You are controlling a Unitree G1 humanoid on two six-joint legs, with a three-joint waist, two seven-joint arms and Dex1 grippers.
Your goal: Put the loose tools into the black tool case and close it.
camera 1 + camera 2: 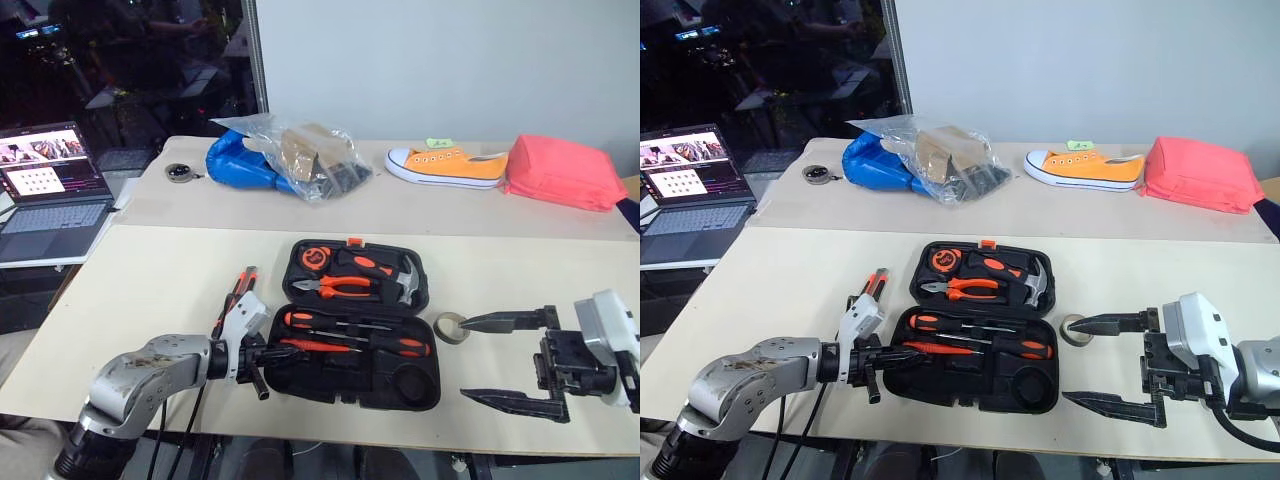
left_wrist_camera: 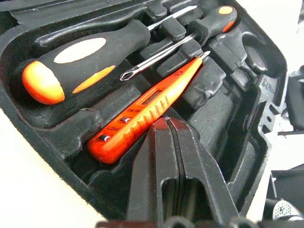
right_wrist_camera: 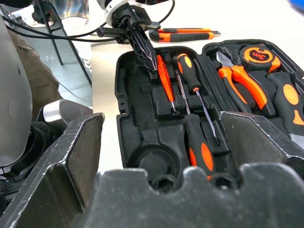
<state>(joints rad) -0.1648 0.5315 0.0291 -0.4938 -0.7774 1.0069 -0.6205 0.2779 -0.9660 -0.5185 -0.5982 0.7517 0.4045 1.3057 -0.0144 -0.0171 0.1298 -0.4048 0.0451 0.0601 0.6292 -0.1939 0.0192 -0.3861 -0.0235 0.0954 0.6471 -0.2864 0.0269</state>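
Observation:
The black tool case lies open at the table's front middle. Its near half holds two orange-and-black screwdrivers and a slim red screwdriver. My left gripper is shut and empty. It hovers over the case's left edge, its tips right beside the middle of the red screwdriver's handle. An orange-and-black utility knife lies on the table left of the case, behind my left wrist. To the right of the case my right gripper stands wide open and empty, pointing at it.
The case's far half holds pliers, a hammer and a tape measure. A tape roll sits between the case and my right gripper. Further back are a plastic bag, an orange shoe, a pink pouch and, far left, a laptop.

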